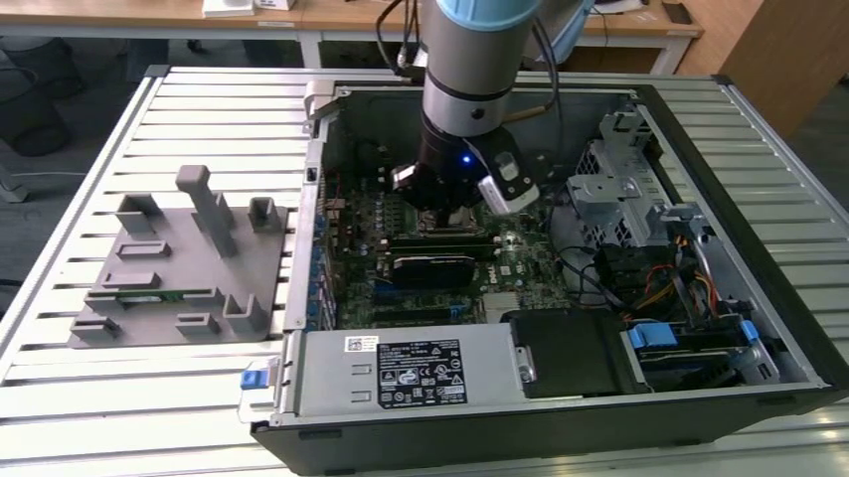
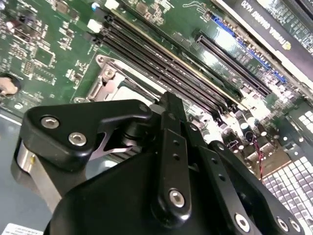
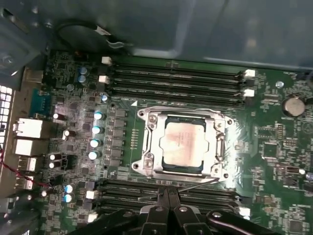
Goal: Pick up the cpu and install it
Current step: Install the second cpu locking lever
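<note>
Your black claw (image 3: 168, 196) looks closed and empty, hovering beside the silvery square cpu (image 3: 182, 142) seated in its metal socket frame (image 3: 149, 142).

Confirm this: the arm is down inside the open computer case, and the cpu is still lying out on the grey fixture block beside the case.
Not quite. The arm is indeed down inside the open case, but the cpu is not on the grey fixture block. The first wrist view shows it sitting in the socket frame on the motherboard.
</note>
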You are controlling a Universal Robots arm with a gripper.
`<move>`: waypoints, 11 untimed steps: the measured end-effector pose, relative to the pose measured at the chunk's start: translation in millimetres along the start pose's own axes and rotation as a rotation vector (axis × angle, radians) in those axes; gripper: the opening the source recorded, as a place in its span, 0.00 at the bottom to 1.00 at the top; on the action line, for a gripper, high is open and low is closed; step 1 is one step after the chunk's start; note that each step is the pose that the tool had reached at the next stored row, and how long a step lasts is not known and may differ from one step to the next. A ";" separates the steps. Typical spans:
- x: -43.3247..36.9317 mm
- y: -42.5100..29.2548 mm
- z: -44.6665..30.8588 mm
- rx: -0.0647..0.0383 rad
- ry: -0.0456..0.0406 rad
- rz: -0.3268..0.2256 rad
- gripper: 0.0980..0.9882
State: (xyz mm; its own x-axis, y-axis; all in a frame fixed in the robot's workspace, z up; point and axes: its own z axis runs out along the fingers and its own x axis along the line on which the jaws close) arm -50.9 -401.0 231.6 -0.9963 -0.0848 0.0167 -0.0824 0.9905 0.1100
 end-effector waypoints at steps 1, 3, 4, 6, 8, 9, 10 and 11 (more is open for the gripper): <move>0.4 -0.1 1.4 0.000 0.0002 0.000 0.01; 1.2 -0.5 5.0 0.000 0.0005 0.000 0.01; 1.4 -0.7 6.8 0.000 0.0005 0.000 0.01; 1.5 -1.0 10.0 -0.001 0.0004 0.000 0.01; 1.7 -1.3 12.8 -0.002 0.0004 0.000 0.01; 1.9 -1.4 14.1 -0.002 0.0004 0.000 0.01; 2.0 -1.6 15.4 -0.003 0.0003 0.000 0.01; 2.3 -1.7 16.5 -0.004 0.0004 0.000 0.01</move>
State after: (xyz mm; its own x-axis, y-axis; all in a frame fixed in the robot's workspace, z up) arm -53.5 -401.0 215.0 -0.9963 -0.0848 0.0171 -0.0823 0.9901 0.1137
